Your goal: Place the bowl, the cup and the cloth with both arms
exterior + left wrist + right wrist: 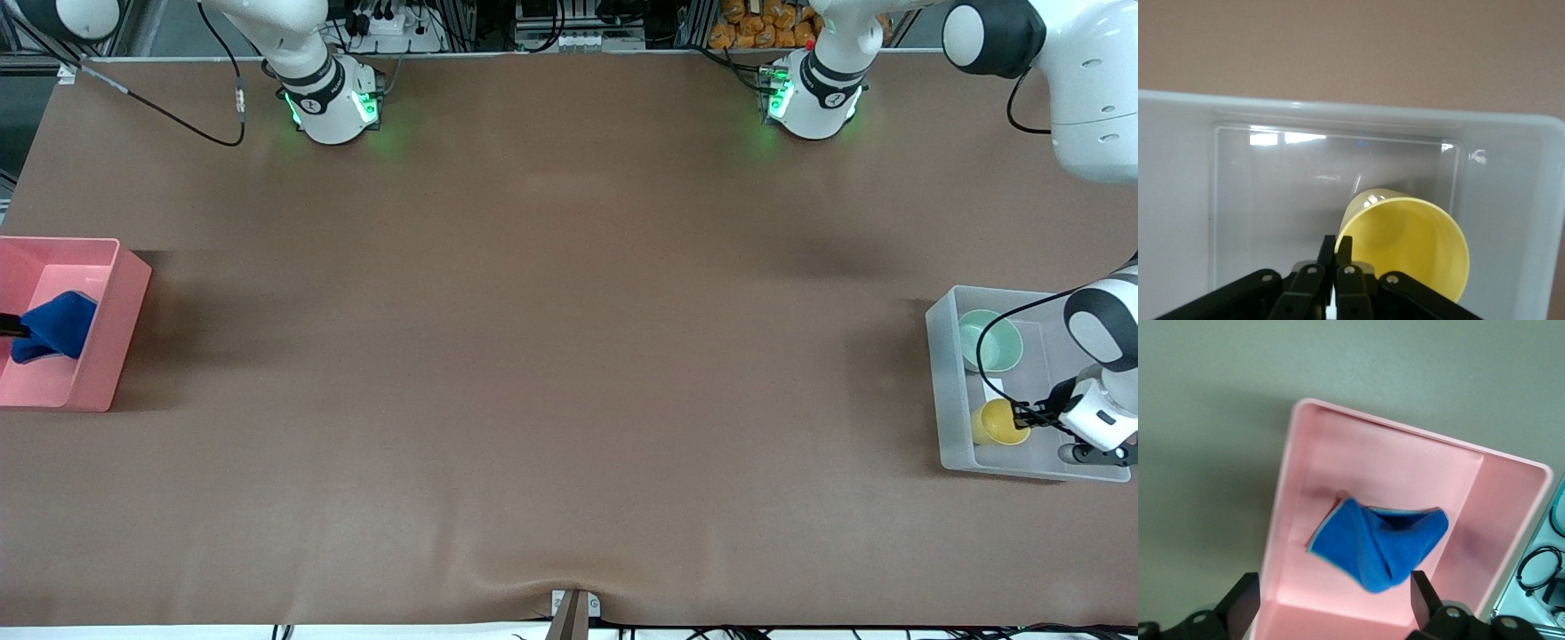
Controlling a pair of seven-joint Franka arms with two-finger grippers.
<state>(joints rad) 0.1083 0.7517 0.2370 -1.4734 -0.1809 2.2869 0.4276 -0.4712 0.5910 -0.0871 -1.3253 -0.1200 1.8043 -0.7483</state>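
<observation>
Yellow cup (997, 423) is pinched at its rim by left gripper (1335, 248) inside clear bin (944, 373); bowl (989, 340) sits beside it. Right gripper (1331, 597) is spread wide above cloth (1378, 543) in pink bin (1288, 493).

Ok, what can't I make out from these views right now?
- The right gripper, open over the pink bin, is nearly cut off by the front view's edge.
- Right wrist view: whether anything lies under the cloth on the bin's floor cannot be told.
- Left wrist view: the cup, its rim in the shut left gripper, hides its own base; the bowl is outside this view.
</observation>
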